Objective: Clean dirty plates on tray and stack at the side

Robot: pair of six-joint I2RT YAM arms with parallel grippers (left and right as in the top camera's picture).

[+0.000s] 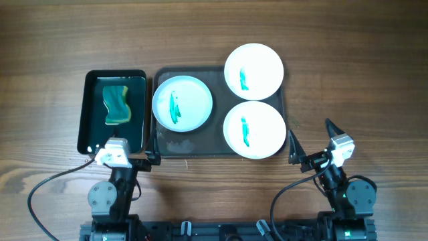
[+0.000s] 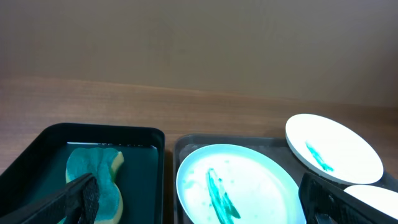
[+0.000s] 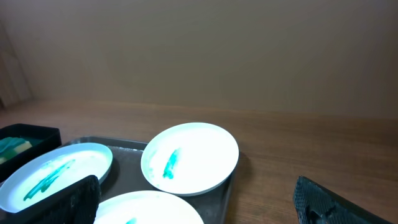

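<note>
Three small white plates (image 1: 182,103) on the dark grey tray (image 1: 194,146), each with a teal smear: one at the left end, one at the near right, one at the far right and jutting past the far rim. No stack yet beside the tray. Just to its left, a narrow black tray (image 1: 83,114) with a green-and-yellow sponge (image 1: 117,105) in what looks like shallow tinted water.

At the near edge of the wooden surface (image 1: 40,53), the left claw (image 1: 118,151), fingers spread wide, nothing between them. Just off the tray's near right corner, the right claw (image 1: 309,128), likewise spread wide and empty.

On handling, a judgement only: probably light, rigid and glossy, so slick under a pad, and slicker once wet. Breakable if ceramic; material impossible to tell. Best taken at the raised rim, one finger above and one beneath. Easiest for that, the overhanging far-right plate, its lip clear of the tray. No pinching at the flat centre. Sponge soft and squashy, likely soaked; best gripped across its narrow waist.

From overhead alone: the whole layout, both arms, the far plate's overhang past the rim. From the left wrist alone: the sheen of liquid round the sponge, fine specks beside the smear on the left-end plate, the low wall between the two trays. From the right wrist alone: a low side-on look at the far-right plate, rim lifted above the tray edge. In neither wrist view, all three plates whole.
</note>
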